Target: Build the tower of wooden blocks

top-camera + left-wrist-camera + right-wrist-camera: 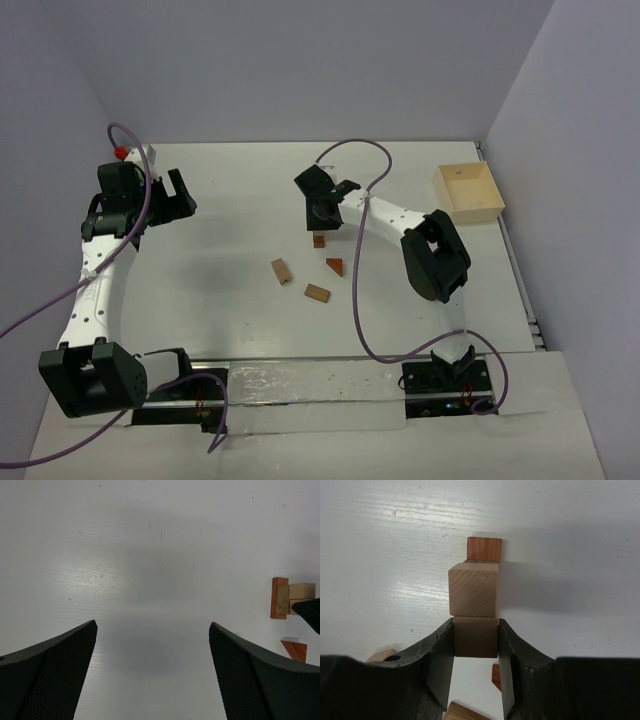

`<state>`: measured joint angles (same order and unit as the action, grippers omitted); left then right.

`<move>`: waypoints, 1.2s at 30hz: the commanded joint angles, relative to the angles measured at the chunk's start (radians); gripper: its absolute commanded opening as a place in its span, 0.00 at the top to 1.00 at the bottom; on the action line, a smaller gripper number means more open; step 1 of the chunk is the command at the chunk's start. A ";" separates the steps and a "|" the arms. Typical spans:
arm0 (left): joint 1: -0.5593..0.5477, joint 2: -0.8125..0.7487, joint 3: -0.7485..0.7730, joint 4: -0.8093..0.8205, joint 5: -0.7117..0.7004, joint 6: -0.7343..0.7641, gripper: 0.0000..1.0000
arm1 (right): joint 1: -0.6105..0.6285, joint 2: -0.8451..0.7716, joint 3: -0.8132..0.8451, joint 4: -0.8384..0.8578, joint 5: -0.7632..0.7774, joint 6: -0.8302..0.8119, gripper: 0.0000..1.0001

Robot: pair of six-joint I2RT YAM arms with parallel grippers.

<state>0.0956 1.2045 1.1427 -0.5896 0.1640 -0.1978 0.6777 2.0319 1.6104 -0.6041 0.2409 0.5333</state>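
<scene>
Clamped partway shut, my right jaws hold a tan block (475, 637) by its two sides. It touches a paler cube (473, 590), and a reddish block (484, 548) shows just past that. Together they make the wood block tower (319, 240), near the middle of the bench (220, 250); how they rest on each other I cannot tell. A wedge (335, 265), a tan bar (282, 271) and a brown bar (317, 293) lie loose nearer me. My left jaws are spread wide over bare bench at the far left, holding nothing.
</scene>
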 commanded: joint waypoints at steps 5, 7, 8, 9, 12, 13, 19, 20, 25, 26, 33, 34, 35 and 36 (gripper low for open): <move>0.007 -0.019 0.008 0.039 0.014 0.009 0.01 | -0.009 0.015 0.044 -0.014 -0.005 0.001 0.60; 0.008 -0.021 0.006 0.039 0.012 0.009 0.01 | -0.007 0.016 0.046 -0.014 -0.005 0.002 0.60; 0.008 -0.021 0.006 0.039 0.011 0.009 0.01 | -0.007 0.016 0.046 -0.014 -0.005 0.001 0.60; 0.009 -0.022 0.006 0.039 0.012 0.009 0.01 | -0.006 0.017 0.046 -0.014 -0.004 0.001 0.60; 0.009 -0.021 0.006 0.039 0.012 0.009 0.01 | -0.004 0.025 0.050 -0.019 0.000 0.004 0.60; 0.009 -0.021 0.006 0.039 0.012 0.009 0.01 | -0.004 0.027 0.053 -0.020 -0.001 0.005 0.59; 0.009 -0.022 0.006 0.039 0.012 0.009 0.01 | 0.005 0.038 0.057 -0.024 -0.004 0.005 0.53; 0.009 -0.022 0.007 0.038 0.012 0.009 0.01 | 0.005 0.039 0.058 -0.026 -0.002 0.006 0.52; 0.009 -0.022 0.008 0.039 0.012 0.009 0.01 | 0.005 0.045 0.060 -0.029 -0.003 0.008 0.49; 0.009 -0.022 0.008 0.039 0.012 0.009 0.01 | 0.005 0.045 0.060 -0.029 -0.003 0.007 0.49; 0.007 -0.017 0.011 0.039 0.012 0.009 0.01 | 0.005 0.033 0.043 -0.022 -0.023 0.004 0.21; 0.009 -0.016 0.012 0.039 0.014 0.009 0.01 | 0.005 0.027 0.040 -0.020 -0.027 0.002 0.20; 0.007 -0.016 0.012 0.039 0.014 0.009 0.01 | 0.006 0.025 0.039 -0.019 -0.033 0.001 0.18; 0.008 -0.015 0.013 0.039 0.014 0.009 0.01 | 0.009 0.020 0.036 -0.018 -0.034 0.001 0.17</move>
<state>0.0956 1.2045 1.1427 -0.5865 0.1638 -0.1974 0.6781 2.0731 1.6352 -0.6247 0.2139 0.5335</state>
